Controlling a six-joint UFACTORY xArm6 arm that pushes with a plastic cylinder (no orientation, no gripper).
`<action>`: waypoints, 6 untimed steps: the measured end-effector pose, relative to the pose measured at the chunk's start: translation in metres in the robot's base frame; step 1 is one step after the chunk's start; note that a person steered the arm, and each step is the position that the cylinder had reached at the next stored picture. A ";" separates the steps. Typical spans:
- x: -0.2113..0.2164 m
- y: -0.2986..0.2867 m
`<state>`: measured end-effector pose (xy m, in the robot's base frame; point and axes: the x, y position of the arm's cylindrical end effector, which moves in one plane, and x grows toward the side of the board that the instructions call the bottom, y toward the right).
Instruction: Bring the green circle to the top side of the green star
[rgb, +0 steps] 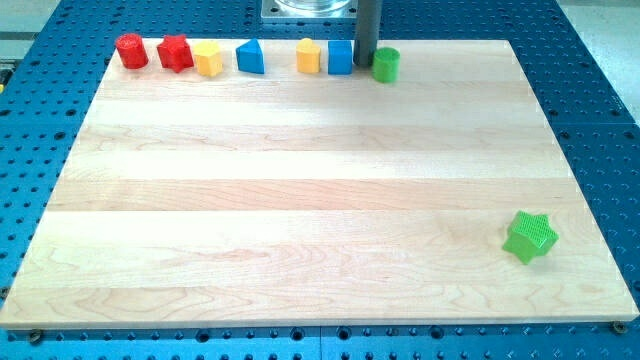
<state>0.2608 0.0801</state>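
Note:
The green circle (386, 64) stands near the board's top edge, right of centre. My tip (365, 64) is at its left side, touching or nearly touching it, between it and a blue cube (340, 57). The green star (530, 237) lies far away at the board's lower right, near the right edge.
A row along the board's top edge, from the view's left: red circle (131, 51), red star (175, 53), yellow block (207, 59), blue triangle (250, 57), yellow block (308, 56), blue cube. The wooden board (300, 200) lies on a blue perforated table.

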 end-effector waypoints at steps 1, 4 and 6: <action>0.027 0.042; 0.036 0.064; 0.050 0.065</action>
<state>0.3108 0.1454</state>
